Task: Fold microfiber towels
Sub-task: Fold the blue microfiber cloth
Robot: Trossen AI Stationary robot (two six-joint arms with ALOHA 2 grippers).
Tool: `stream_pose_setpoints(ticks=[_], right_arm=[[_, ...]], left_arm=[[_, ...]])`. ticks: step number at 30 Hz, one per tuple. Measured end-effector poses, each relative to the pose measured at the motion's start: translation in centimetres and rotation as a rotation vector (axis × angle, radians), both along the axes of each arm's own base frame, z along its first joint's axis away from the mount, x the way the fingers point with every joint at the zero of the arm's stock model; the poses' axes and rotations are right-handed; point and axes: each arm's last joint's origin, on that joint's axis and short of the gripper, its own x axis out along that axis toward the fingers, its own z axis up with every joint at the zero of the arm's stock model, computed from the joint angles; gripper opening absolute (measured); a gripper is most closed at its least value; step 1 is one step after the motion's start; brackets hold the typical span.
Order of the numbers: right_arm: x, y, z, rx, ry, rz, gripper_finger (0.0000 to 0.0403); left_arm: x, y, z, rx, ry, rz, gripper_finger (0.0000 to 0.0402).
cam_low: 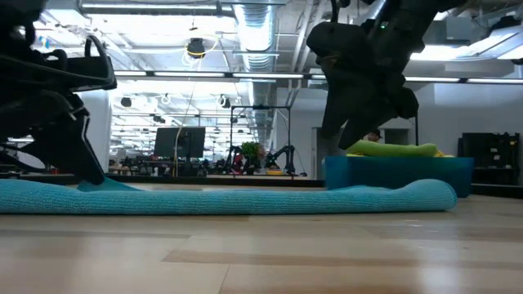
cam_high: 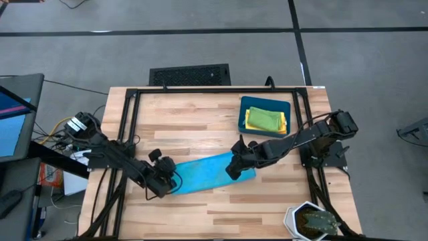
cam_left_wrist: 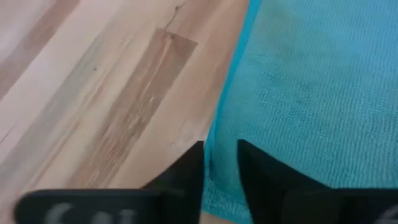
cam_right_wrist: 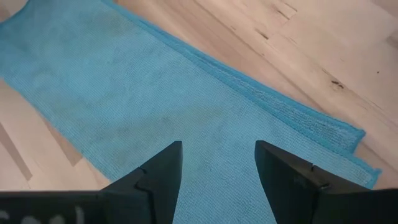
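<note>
**Blue towel folded to a strip, a gripper at each end**

You have the light blue microfiber towel lying on the wooden table, folded into a long strip near the table's middle and angled slightly. In the right wrist view its doubled edges lie stacked along one long side.

Your left gripper is down at the strip's left end. In its wrist view the two fingers stand close together with the towel's edge between them, but you cannot tell from these frames whether they have actually clamped the cloth.

Your right gripper sits over the strip's right end, its fingers partly open above the flat cloth, gripping nothing.

Farther back on the right, the dark teal bin holds a green towel lying on a yellow towel.
</note>
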Motion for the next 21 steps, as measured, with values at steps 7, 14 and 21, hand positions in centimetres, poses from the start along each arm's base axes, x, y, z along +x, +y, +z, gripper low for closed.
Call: stream_pose_setpoints(ticks=[7, 14, 21], right_arm=[[0.0, 0.0, 0.0, 0.0, 0.001, 0.001, 0.0226], [0.0, 0.0, 0.0, -0.004, 0.002, 0.008, 0.0226], [-0.1, 0.1, 0.0, -0.006, 0.008, 0.011, 0.0226]], left_arm=[[0.9, -0.4, 1.0, -0.039, 0.012, -0.058, 0.0007], [1.6, -1.6, 5.4, -0.072, -0.044, -0.049, 0.0002], [0.4, -3.0, 5.7, -0.132, -0.056, 0.035, 0.0001]])
